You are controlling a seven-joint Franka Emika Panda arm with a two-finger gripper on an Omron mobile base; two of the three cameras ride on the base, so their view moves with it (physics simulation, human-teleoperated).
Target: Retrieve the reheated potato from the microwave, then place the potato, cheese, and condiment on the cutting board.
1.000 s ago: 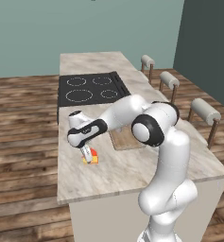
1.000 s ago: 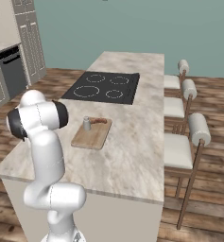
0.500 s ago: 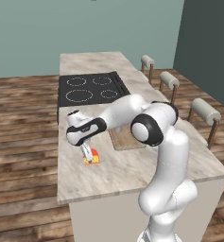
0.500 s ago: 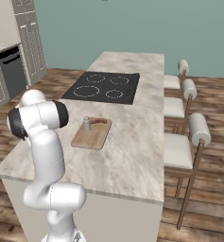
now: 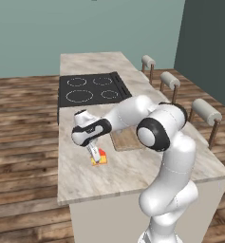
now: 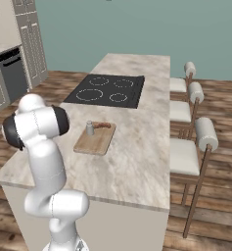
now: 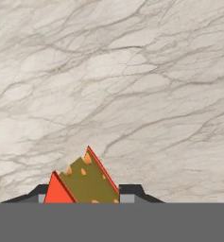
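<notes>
The end effector [image 5: 96, 156] grips the cheese [image 5: 99, 156] near the counter's [image 5: 133, 171] left edge, beside the cutting board [image 6: 94, 138].

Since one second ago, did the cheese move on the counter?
Yes. In the left base view the cheese has shifted a little to the right, beside the cutting board, with the gripper down on it.

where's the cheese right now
In the left base view the cheese sits on the marble counter under the gripper, left of the cutting board; its wedge lies between the fingertips.
</notes>
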